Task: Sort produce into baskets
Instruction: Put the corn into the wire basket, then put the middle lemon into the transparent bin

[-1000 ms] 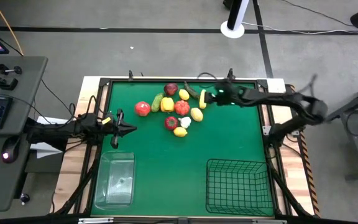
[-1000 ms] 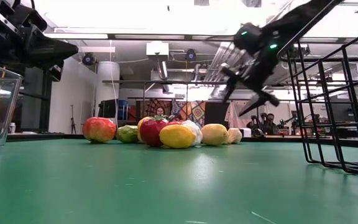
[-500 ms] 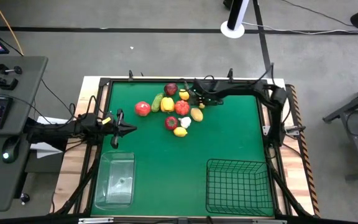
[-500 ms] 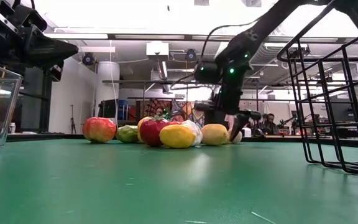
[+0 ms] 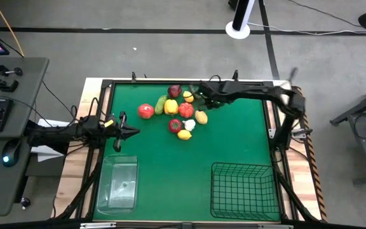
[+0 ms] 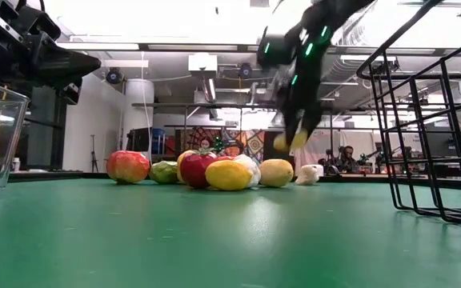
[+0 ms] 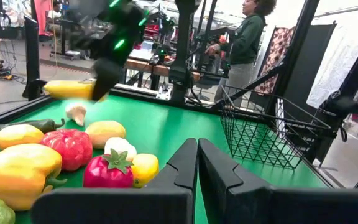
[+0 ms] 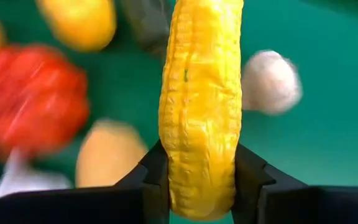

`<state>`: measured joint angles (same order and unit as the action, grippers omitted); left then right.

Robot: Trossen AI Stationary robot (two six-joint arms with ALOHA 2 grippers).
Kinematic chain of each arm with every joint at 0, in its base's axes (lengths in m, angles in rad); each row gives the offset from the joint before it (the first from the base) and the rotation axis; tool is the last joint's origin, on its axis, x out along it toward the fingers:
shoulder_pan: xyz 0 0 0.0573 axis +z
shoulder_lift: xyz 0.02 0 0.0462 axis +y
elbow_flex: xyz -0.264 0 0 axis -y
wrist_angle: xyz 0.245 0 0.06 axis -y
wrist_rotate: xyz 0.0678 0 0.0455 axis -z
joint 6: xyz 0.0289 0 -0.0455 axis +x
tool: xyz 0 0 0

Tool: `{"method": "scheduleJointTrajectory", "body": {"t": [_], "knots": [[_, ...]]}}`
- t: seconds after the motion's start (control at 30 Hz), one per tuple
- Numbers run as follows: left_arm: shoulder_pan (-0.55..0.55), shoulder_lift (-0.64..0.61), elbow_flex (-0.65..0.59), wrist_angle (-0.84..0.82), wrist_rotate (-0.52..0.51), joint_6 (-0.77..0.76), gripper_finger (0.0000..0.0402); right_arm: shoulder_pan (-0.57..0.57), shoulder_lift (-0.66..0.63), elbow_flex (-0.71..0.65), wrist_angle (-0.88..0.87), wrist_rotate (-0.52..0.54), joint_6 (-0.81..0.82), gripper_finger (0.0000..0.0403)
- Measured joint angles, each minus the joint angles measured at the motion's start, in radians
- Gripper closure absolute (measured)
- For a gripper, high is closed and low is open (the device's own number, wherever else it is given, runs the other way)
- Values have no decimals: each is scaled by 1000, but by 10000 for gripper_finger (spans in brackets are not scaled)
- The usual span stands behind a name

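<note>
Now lifted above the pile at twelve o'clock, right gripper (image 8: 199,186) pinches corn cob (image 8: 201,106); basket-bound next, likely.

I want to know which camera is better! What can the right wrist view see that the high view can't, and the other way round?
Only the right wrist view shows the yellow corn cob up close: ridged, and pinched between the two dark fingers of the right gripper.

Only the high view shows the whole table: the left gripper waiting at the left edge, the clear bin and the wire basket.

Both show the green mat and the pile of produce.
</note>
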<state>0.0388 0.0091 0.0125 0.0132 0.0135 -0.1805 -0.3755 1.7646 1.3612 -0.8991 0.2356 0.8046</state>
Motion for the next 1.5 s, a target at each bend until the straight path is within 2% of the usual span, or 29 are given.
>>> {"method": "scheduleJointTrajectory", "body": {"t": [0.2,0.33,0.4,0.5,0.6,0.7,0.8,0.9,1.07,1.17,1.23,1.33,1.47,1.5], "knots": [[0,0,0,0,0,0,401,149,-310,0,-227,-27,-63,318],[0,0,0,0,0,0,401,335,-487,0,-241,-234,-73,318],[0,0,0,0,0,0,401,461,-543,0,-240,-311,5,318],[0,0,0,0,0,0,401,666,-581,0,-239,-364,213,318],[0,0,0,0,0,0,401,865,-566,-1,-234,-367,417,311],[0,0,0,0,0,0,401,1013,-512,-1,-199,-368,536,285],[0,0,0,0,0,0,401,1100,-438,-1,-164,-370,583,250],[0,0,0,0,0,0,401,1122,-361,-2,-167,-395,585,217],[0,0,0,0,0,0,401,1094,-259,-2,-165,-558,503,164],[0,0,0,0,0,0,401,1061,-247,0,-157,-644,405,139],[0,0,0,0,0,0,401,1019,-259,18,-172,-646,357,130],[0,0,0,0,0,0,401,922,-308,64,-209,-524,289,127],[0,0,0,0,0,0,401,742,-353,101,-206,-234,215,126],[0,0,0,0,0,0,401,687,-353,101,-204,-191,184,126]]}}
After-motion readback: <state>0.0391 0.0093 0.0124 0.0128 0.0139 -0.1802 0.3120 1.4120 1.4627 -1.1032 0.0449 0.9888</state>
